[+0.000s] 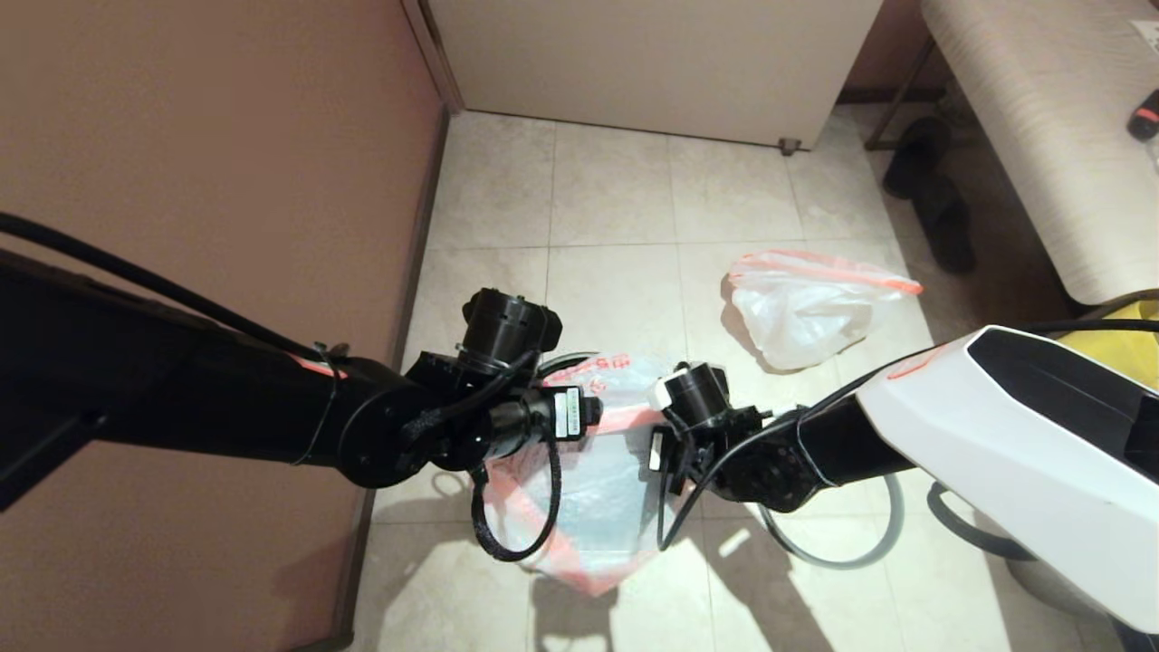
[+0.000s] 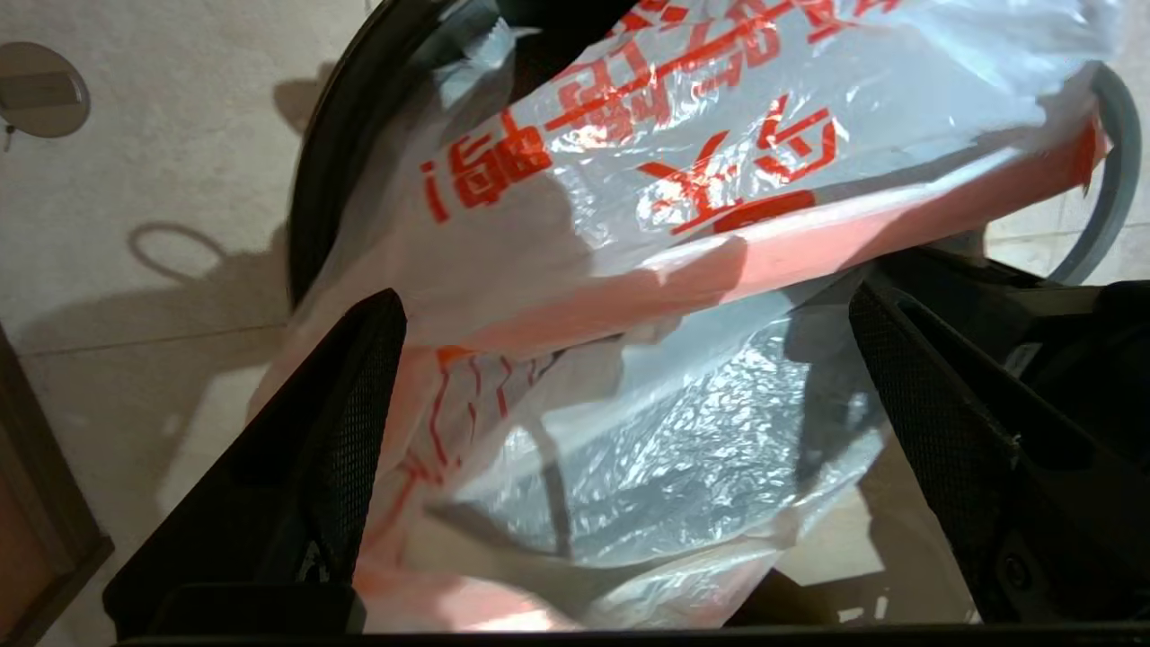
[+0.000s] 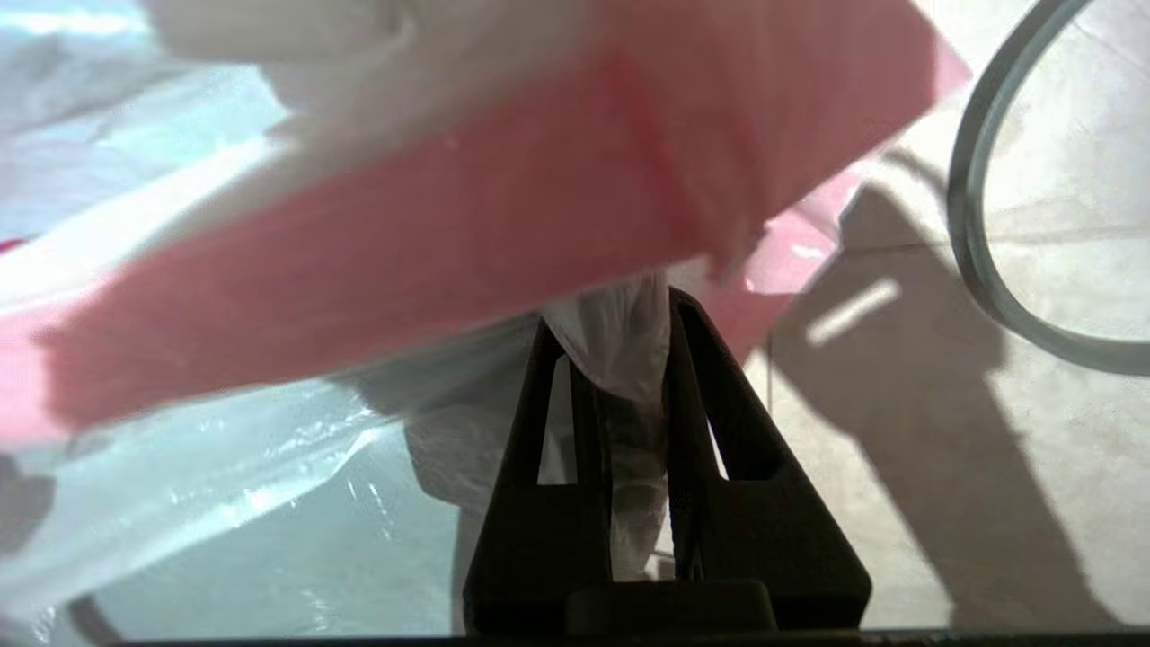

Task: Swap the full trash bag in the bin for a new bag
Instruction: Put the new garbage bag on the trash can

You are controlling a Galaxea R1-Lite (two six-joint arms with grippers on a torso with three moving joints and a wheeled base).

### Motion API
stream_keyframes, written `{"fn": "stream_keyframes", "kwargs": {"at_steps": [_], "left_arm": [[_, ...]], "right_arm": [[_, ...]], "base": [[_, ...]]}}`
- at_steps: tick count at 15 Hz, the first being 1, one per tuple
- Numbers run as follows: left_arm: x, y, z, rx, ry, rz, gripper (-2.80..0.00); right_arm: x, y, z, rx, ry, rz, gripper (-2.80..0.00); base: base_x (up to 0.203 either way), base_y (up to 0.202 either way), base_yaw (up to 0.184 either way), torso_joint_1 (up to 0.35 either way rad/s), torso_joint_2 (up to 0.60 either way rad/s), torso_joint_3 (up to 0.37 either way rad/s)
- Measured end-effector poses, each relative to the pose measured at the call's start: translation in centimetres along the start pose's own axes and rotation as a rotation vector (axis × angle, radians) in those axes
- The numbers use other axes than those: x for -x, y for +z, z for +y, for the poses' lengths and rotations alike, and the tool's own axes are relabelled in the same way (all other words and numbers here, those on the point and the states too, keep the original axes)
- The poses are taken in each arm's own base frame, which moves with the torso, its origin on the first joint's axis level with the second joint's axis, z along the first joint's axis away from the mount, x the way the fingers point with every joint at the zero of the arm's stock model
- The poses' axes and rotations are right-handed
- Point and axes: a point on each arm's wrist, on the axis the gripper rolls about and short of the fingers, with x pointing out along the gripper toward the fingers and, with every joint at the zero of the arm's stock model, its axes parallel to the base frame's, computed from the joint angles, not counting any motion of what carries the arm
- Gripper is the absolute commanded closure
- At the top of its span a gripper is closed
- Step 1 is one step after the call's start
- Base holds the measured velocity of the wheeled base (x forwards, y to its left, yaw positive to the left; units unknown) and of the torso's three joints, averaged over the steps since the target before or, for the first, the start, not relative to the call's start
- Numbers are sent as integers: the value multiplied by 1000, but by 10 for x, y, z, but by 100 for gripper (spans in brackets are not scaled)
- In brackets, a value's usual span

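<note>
Head view: full trash bag (image 1: 806, 308) lies on the floor well apart from the bin (image 1: 560, 363), so step in hand looks like lining w/ the new bag (image 1: 589, 480), draped over the bin, long axis running toward the robot.

Left wrist view: left gripper (image 2: 620, 395) spread wide, holding nothing, bag mouth between its fingers.

Right wrist view: right gripper (image 3: 620, 359) pinches a bag fold; grey rim ring (image 3: 975, 225) on the floor beside the bin. Next, prob: left grips the opposite edge, spread the mouth over the bin.

new bag (image 1: 589, 471) over bin (image 2: 310, 193), between both arms | full trash bag (image 1: 801, 312) behind-right, on floor (image 1: 616, 181)
</note>
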Motion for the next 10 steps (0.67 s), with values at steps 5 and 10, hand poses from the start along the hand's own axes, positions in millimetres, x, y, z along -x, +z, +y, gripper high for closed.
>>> {"fn": "stream_keyframes", "kwargs": {"at_steps": [5,10], "left_arm": [[5,-3,-4,-13,-13,5,0],[18,-8,-9,-45,-86,91,0]], "right_arm": [[5,4,1,-5,4,-8,0],[6,6,1,-10,3,-20,0]], "base": [[0,0,0,0,0,0],[0,0,0,0,0,0]]}}
